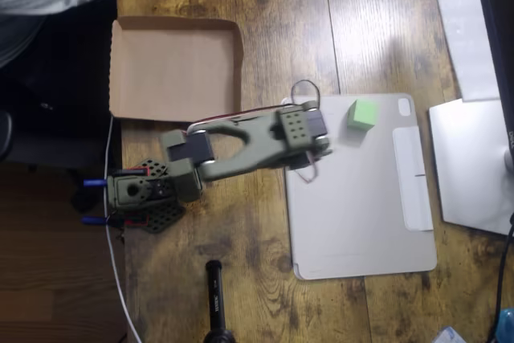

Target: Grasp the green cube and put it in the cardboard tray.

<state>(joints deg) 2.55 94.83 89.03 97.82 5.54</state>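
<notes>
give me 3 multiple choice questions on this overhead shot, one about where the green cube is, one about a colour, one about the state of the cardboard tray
1. Where does the green cube rest?
A. inside the cardboard tray
B. on the grey tablet cover
C. on the bare wood beside the arm's base

2. What colour is the robot arm?
A. olive green
B. bright orange
C. white

3. What state is the cardboard tray in?
A. holding the cube
B. flipped upside down
C. lying open with nothing in it

Answers:
1. B, the cube sits near the top edge of the grey tablet cover, to the right of the arm's head in the picture.
2. A, its links and head are a dull olive green.
3. C, the tray's plain brown bottom shows bare within its low rims, at the upper left of the wooden table.
</notes>
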